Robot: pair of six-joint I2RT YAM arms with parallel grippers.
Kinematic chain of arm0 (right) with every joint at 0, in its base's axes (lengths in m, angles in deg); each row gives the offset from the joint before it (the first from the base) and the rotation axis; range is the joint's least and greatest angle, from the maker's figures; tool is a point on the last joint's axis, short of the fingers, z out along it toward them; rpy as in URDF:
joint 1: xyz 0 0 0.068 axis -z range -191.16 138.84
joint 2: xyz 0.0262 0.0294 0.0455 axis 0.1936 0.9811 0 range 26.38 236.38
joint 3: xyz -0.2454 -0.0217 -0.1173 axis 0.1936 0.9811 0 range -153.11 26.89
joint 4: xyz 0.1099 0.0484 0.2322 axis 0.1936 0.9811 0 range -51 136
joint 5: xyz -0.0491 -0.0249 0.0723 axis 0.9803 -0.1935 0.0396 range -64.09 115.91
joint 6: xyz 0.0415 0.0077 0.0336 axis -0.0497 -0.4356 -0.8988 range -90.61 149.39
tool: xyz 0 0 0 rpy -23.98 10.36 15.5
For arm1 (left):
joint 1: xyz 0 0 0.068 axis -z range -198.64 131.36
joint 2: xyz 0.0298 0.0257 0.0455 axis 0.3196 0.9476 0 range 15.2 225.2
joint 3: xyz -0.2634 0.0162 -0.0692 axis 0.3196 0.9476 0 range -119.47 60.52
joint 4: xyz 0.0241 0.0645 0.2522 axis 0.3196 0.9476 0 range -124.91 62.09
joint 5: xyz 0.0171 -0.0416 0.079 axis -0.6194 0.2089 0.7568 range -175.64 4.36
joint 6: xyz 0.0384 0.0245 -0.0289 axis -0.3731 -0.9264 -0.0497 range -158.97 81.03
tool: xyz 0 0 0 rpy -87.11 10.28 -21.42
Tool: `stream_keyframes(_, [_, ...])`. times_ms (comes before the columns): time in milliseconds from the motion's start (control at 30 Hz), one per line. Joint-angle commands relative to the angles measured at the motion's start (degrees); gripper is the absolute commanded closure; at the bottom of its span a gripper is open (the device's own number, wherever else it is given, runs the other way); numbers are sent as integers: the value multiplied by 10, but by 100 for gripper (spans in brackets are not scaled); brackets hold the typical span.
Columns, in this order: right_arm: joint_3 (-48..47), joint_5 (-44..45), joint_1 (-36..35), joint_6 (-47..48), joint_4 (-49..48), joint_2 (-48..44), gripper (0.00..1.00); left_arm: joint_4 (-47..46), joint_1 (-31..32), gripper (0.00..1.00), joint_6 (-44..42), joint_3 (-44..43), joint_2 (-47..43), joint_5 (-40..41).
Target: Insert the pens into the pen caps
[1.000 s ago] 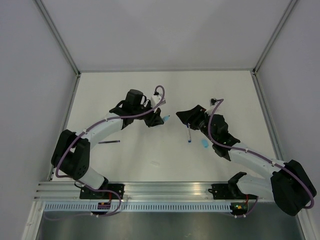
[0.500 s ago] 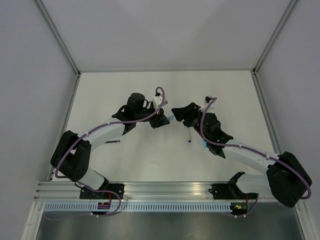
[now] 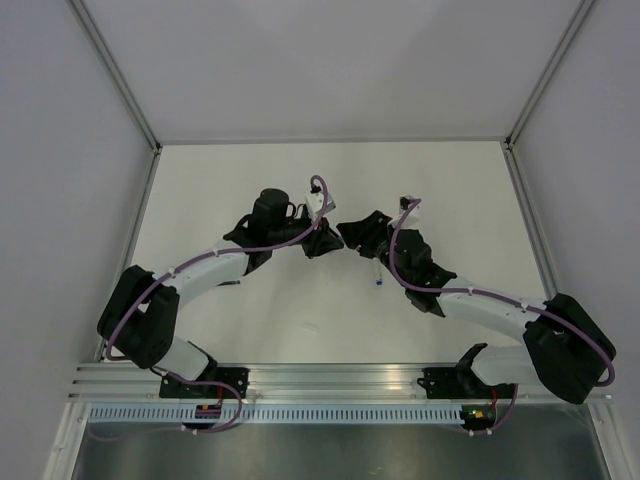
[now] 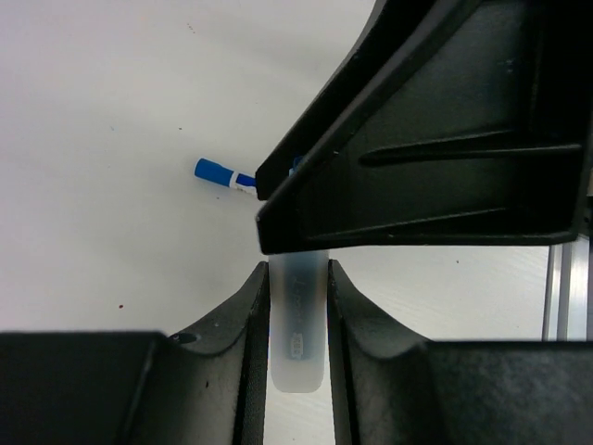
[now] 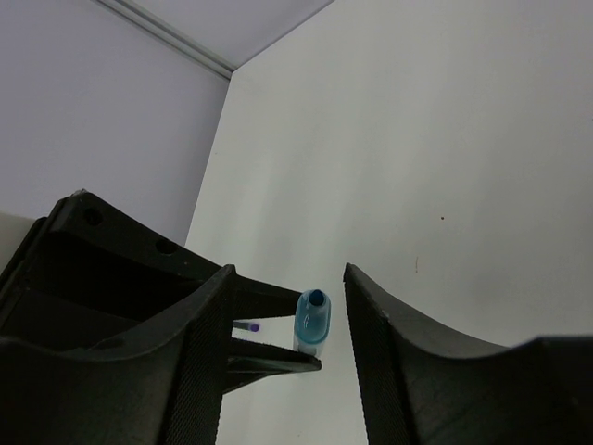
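My left gripper [image 4: 297, 269] is shut on a pale translucent pen cap [image 4: 297, 320], which sticks out beyond its fingertips. In the right wrist view that cap [image 5: 312, 323] stands between the open fingers of my right gripper [image 5: 289, 271], and neither finger touches it. Seen from above, the left gripper [image 3: 325, 240] and the right gripper [image 3: 355, 235] meet tip to tip over the middle of the table. The white pen with blue ends [image 3: 378, 272] lies on the table just under the right wrist. Its blue end [image 4: 218, 173] also shows in the left wrist view.
A short stretch of the dark pen [image 3: 230, 284] shows under the left forearm. Metal frame posts and grey walls close in the white table [image 3: 300, 320] at the back and on both sides. The rail with the arm bases [image 3: 330, 382] runs along the near edge.
Both grippers have moved toward each other and now meet. The right jaws have narrowed around the cap that the left gripper holds. The right arm now covers the pale cap on the table.
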Motion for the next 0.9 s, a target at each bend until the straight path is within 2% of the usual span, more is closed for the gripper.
stream_keyframes(0, [-9, 8, -4, -14, -47, 10, 45, -46, 10, 98, 22, 13, -37, -18])
stream_keyframes(300, [-3, 17, -18, -28, -52, 15, 65, -74, 15, 98, 38, 34, -54, -11])
stream_keyframes(333, [-2, 17, -18, -28, -54, 15, 74, -78, 15, 98, 40, 37, -60, -11])
stream_keyframes(400, [-2, 17, -18, -26, -55, 15, 82, -84, 16, 98, 42, 44, -68, -11])
stream_keyframes(433, [-2, 15, -18, -25, -56, 11, 92, -84, 16, 98, 43, 47, -75, -11])
stream_keyframes(467, [-2, 12, -19, -23, -56, 10, 98, -84, 15, 96, 43, 50, -80, -12])
stream_keyframes(500, [-2, 11, -18, -20, -57, 6, 100, -84, 16, 93, 43, 55, -84, -15])
stream_keyframes(567, [-7, -4, -18, -2, -57, -5, 100, -86, 16, 75, 38, 63, -100, -60])
stream_keyframes(600, [-11, -9, -18, 5, -48, -11, 100, -100, 17, 53, 44, 72, -108, -75])
stream_keyframes(667, [-25, -29, -18, 36, -30, -30, 100, -127, 18, 28, 72, 83, -131, -118])
stream_keyframes(700, [-31, -35, -18, 48, -4, -38, 100, -155, 20, 1, 103, 89, -138, -131])
stream_keyframes(800, [-48, -40, -18, 90, 54, -72, 100, -179, 24, 0, 165, 87, -162, -154])
stream_keyframes(867, [-59, -32, -17, 115, 86, -98, 100, -164, 25, 0, 219, 78, -175, -105])
